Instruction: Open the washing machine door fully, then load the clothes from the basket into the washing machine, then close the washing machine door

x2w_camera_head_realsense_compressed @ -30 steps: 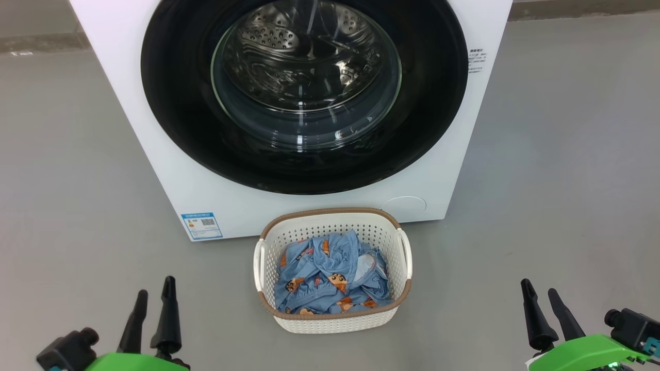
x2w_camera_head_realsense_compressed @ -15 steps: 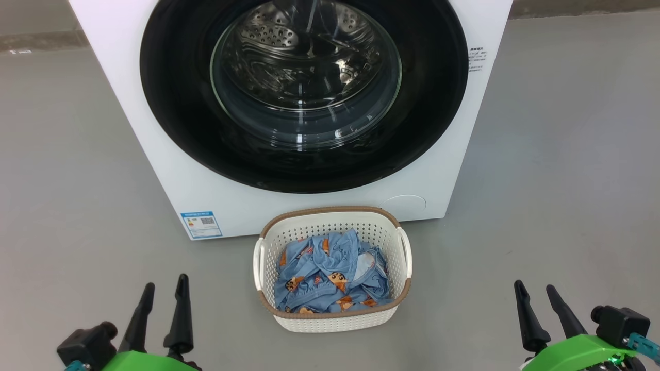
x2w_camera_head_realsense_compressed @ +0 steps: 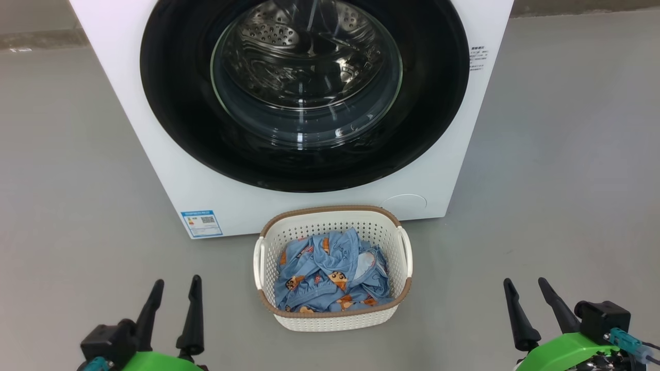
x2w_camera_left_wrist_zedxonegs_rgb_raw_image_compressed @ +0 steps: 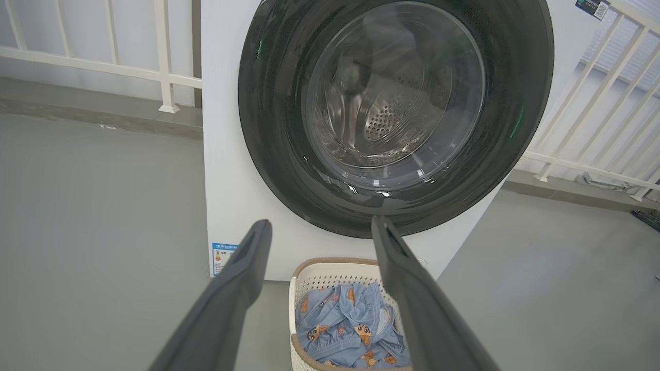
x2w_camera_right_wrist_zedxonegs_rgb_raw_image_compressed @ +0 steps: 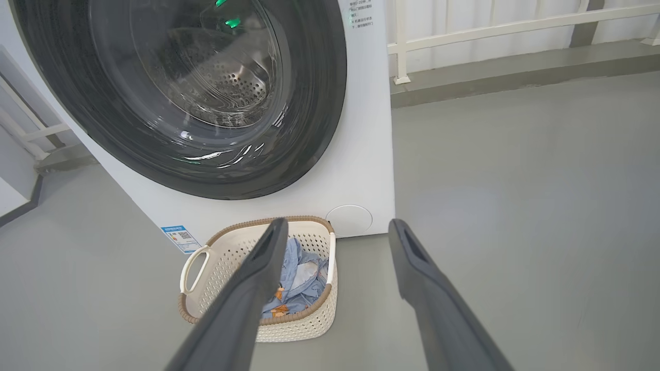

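The white washing machine (x2w_camera_head_realsense_compressed: 170, 170) fills the top of the head view, its round glossy black door (x2w_camera_head_realsense_compressed: 175, 103) shut flat against the front; the steel drum shows through the glass window. On the floor right before it stands the cream basket (x2w_camera_head_realsense_compressed: 332, 320) with a brown rim, holding the light-blue printed clothes (x2w_camera_head_realsense_compressed: 330, 278). My left gripper (x2w_camera_head_realsense_compressed: 176, 282) hangs open at the lower left, well left of the basket. My right gripper (x2w_camera_head_realsense_compressed: 525, 281) is open at the lower right. Both are empty. The left wrist view looks at the door (x2w_camera_left_wrist_zedxonegs_rgb_raw_image_compressed: 268, 103) and basket (x2w_camera_left_wrist_zedxonegs_rgb_raw_image_compressed: 330, 270); the right wrist view sees the basket (x2w_camera_right_wrist_zedxonegs_rgb_raw_image_compressed: 227, 247).
Grey floor (x2w_camera_head_realsense_compressed: 567, 180) spreads on both sides of the machine. A blue energy sticker (x2w_camera_head_realsense_compressed: 201, 223) and a round lower flap (x2w_camera_head_realsense_compressed: 405, 203) mark the machine's front. White railings (x2w_camera_left_wrist_zedxonegs_rgb_raw_image_compressed: 154, 77) stand behind the machine on both sides.
Both grippers have drifted inward toward the basket, the left one rightward and the right one leftward. Basket, clothes and door are unchanged.
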Motion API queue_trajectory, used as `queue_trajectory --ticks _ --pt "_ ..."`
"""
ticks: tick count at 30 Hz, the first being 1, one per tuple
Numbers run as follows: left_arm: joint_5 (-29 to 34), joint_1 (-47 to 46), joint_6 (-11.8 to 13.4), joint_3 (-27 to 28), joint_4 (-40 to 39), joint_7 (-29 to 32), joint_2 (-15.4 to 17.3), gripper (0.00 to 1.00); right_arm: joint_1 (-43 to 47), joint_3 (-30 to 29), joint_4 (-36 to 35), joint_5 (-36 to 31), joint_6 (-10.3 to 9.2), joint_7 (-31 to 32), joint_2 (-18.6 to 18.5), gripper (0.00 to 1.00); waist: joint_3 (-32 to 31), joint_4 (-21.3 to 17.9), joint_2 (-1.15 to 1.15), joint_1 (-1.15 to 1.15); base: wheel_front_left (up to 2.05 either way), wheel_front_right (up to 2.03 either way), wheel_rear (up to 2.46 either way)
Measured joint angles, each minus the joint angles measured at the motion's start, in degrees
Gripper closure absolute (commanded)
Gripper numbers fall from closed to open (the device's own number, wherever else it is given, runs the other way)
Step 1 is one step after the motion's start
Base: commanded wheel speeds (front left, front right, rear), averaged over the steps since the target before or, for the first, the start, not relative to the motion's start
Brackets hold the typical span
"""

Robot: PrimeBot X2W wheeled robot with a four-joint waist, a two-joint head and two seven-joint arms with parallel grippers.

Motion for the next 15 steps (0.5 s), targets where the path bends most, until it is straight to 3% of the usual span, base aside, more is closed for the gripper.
queue_trajectory --ticks 15 --pt "8.2 -1.4 -0.4 -0.5 1.6 -2.1 0.1 0.0 -0.7 1.1 0.0 -7.8 0.31 -2.3 -0.5 0.0 0.0 0.2 0.0 0.0 0.0 0.0 0.0"
